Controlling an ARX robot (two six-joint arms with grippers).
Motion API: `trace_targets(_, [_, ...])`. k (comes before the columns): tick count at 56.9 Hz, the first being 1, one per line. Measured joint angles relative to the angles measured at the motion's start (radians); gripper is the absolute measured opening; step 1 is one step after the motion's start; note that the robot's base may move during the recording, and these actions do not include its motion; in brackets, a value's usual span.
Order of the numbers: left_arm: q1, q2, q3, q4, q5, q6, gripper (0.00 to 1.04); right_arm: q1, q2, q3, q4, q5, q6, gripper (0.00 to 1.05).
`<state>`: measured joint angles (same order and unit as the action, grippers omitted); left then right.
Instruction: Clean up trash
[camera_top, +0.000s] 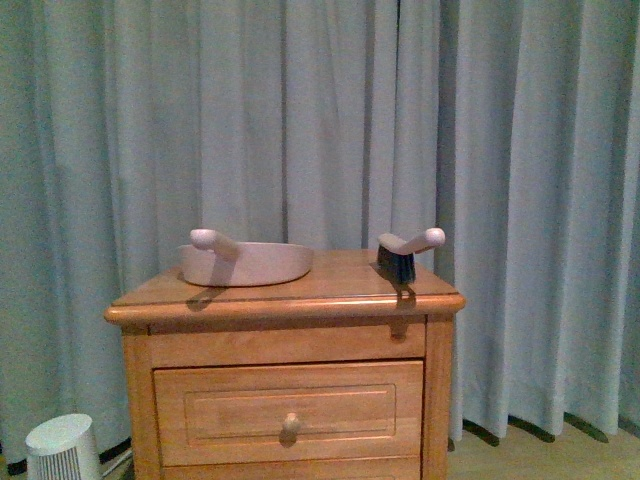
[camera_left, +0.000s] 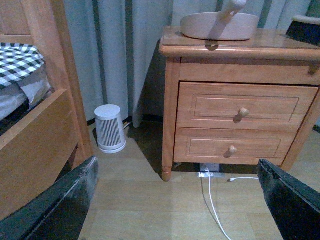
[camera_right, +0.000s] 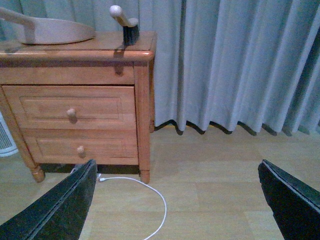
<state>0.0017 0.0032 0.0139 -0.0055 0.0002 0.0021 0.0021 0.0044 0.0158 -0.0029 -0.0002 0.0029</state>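
Fig. 1. Dustpan (camera_top: 250, 264) and brush (camera_top: 398, 258) stand apart on the bench (camera_top: 340, 282), handles raised, which I judge suits grasping. I see no trash in any view; the pan's wall may hide it. Left jaws and right jaws hang spread and empty, low over the wood floor (camera_right: 215, 165), with the curtain (camera_top: 330, 120) behind.

The front camera faces the curtain (camera_top: 330, 120) straight on, close to the desk (camera_top: 340, 282) and about level with its top; the desk sits at 6 o'clock in that frame. Taking the drawer front (camera_top: 290, 410) as the desk's 6 o'clock, the left wrist camera looks in from about 7 o'clock and the right wrist camera from about 5 o'clock. Both are tilted down over the floor (camera_left: 150, 200), between their own spread jaws. All three views share the desk top with dustpan (camera_top: 245, 263) and brush (camera_top: 405, 255). Both wrist views share the white cable (camera_left: 212, 197).
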Motion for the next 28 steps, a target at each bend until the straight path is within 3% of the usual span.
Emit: trace_targets(28, [0.000,-0.001,0.000,0.000,0.000,0.000,0.97,0.000,0.000,0.000,0.000,0.000,0.000,0.97])
